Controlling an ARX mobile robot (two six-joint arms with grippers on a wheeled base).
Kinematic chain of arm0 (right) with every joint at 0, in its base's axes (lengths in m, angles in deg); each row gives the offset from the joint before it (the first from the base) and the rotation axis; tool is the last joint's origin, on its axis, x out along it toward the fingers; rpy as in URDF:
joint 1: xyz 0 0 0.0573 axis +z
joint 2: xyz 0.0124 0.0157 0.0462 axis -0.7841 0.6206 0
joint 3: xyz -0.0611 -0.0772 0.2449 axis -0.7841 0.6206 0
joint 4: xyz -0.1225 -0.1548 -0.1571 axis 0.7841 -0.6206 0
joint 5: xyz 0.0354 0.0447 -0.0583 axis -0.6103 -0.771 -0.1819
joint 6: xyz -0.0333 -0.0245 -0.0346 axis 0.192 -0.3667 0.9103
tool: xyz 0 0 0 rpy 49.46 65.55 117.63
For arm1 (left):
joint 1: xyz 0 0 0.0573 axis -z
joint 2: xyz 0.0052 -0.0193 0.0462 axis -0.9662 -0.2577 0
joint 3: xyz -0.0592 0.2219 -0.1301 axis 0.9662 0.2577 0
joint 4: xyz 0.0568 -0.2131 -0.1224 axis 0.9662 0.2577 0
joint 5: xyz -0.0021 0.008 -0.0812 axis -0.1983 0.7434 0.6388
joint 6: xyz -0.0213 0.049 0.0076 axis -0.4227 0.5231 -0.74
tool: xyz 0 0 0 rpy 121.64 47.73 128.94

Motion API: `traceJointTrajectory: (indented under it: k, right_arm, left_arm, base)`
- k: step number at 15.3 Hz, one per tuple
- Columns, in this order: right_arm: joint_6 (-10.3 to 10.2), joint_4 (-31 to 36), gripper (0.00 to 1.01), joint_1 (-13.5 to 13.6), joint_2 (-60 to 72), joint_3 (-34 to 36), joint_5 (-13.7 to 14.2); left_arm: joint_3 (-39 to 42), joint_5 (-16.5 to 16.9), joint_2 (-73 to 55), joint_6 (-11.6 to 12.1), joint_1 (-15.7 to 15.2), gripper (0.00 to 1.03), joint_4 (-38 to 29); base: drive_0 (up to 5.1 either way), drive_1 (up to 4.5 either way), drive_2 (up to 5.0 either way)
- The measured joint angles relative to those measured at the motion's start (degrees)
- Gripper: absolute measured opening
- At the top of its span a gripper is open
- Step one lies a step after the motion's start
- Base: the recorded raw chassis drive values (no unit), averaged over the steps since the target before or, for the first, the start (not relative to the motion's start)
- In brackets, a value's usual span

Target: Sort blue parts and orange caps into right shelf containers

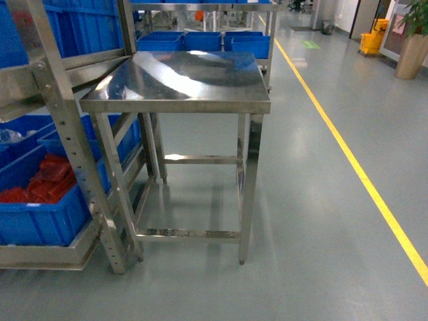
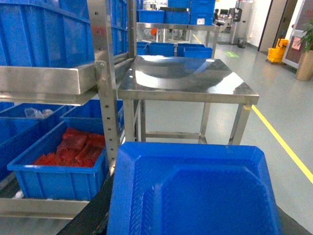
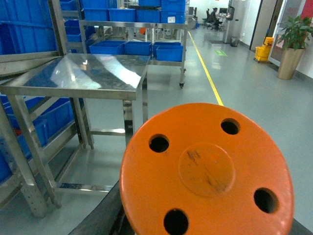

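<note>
Steel table, pincers out of sight

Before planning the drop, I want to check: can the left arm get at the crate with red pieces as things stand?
Probably not directly: the crate with red pieces sits inside the rack, behind the steel upright.

The desk is placed right of the shelf rack. A crate with parts inside is kept on the rack's lower shelf. More crates are seen behind the desk.
</note>
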Motion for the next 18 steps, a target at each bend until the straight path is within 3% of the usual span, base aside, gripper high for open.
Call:
traceJointTrajectory:
  k: [18]
  right_arm:
    - [0.0,0.0,0.44,0.0,0.0,0.0,0.0]
  left_arm:
    - [0.0,0.0,0.0,0.0,0.0,0.43,0.1]
  base:
    - [0.0,4.28,-4.4]
